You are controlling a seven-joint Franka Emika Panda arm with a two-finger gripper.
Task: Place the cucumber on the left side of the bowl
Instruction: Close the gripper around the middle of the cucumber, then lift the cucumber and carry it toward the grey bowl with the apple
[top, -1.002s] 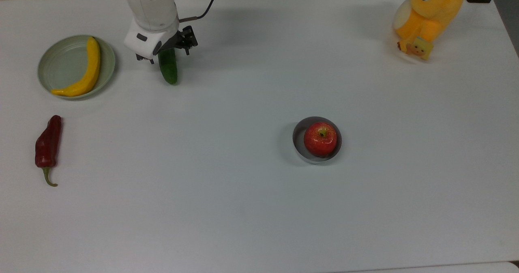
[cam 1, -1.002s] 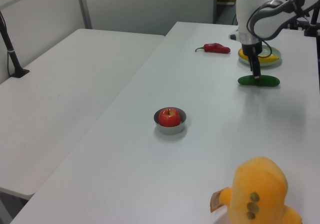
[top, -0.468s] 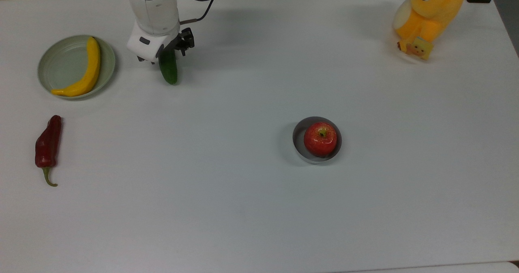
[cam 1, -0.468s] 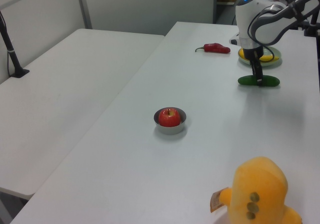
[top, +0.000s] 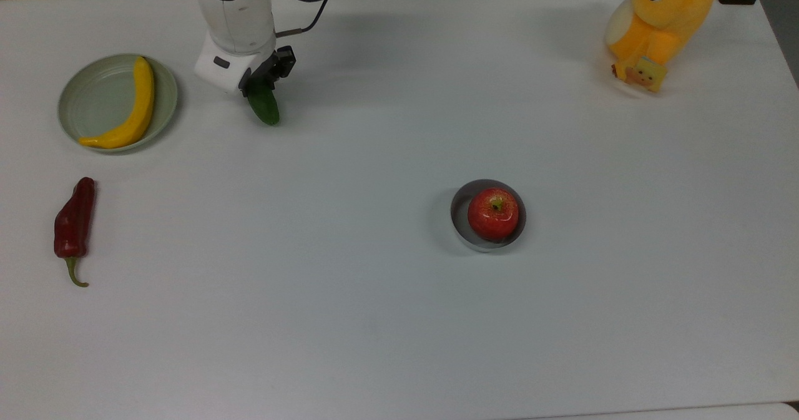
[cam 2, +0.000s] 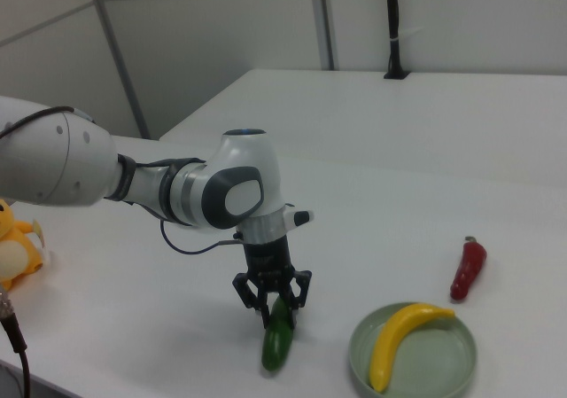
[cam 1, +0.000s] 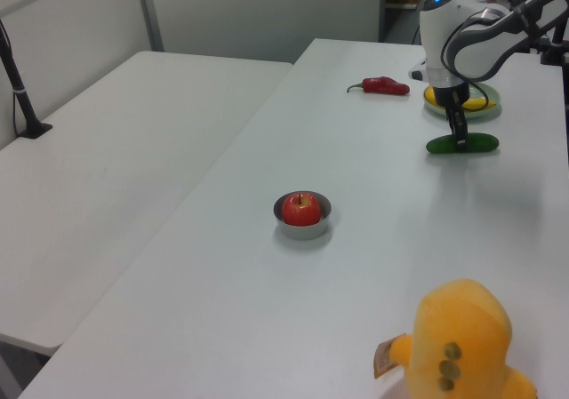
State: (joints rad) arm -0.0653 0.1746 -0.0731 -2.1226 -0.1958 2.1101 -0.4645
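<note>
The dark green cucumber (top: 265, 107) is at the far left of the table in the top view, just right of the plate. My gripper (top: 256, 87) points down over its far end and is shut on it. In the right view the fingers (cam 2: 299, 288) clamp the cucumber (cam 2: 277, 340) near one end, and it still lies on the table with its free end toward the camera. The left view shows the cucumber (cam 1: 462, 144) nearly level under the gripper (cam 1: 460, 136). The small grey bowl (top: 459, 205), with a red apple (top: 493, 214) inside, stands far off, right of the middle in the top view; the left view shows this bowl (cam 1: 307, 231) too.
A pale green plate (top: 93, 95) with a yellow banana (top: 134, 108) lies left of the gripper in the top view. A dark red chili pepper (top: 73, 217) lies near the left edge. An orange plush toy (top: 661, 20) sits at the far right corner.
The gripper closed in over the cucumber's far end. The cucumber has turned slightly and its free end has shifted a little up and right in the top view.
</note>
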